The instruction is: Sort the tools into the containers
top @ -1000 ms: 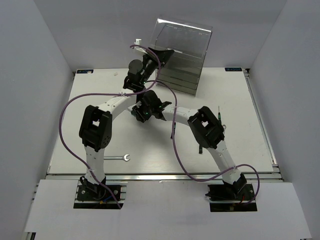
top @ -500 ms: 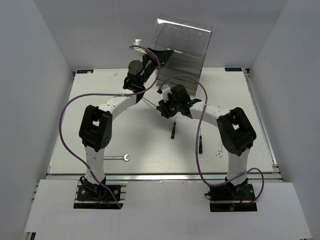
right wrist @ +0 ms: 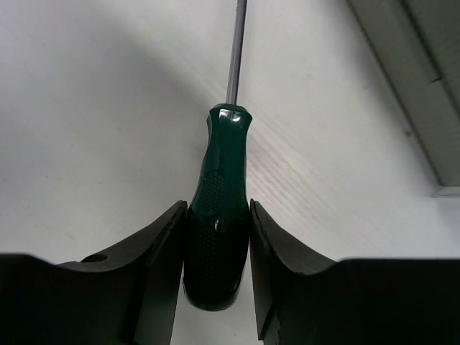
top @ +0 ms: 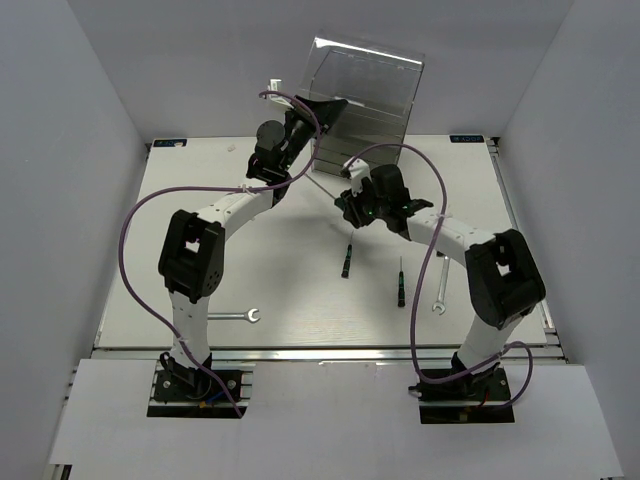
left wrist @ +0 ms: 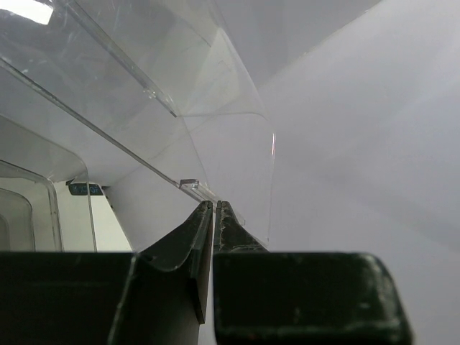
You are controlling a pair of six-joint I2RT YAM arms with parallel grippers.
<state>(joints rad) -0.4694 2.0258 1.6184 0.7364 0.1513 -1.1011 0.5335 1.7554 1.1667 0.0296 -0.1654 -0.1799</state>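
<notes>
The right gripper [right wrist: 217, 210] is pinching the green-handled screwdriver [right wrist: 219, 172] between its fingers, shaft pointing ahead of the tips, while the left gripper [left wrist: 214, 208] is pressing its fingers together on the lip of the clear drawer [left wrist: 230, 165] just beyond them; if that textured handle swivels, I'd say the shaft risks catching the drawer front.

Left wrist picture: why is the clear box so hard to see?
Left wrist view: the clear cabinet is see-through, showing only faint edges and glare top left. Right wrist view: the screwdriver is sharp, a white glint on its handle.
</notes>
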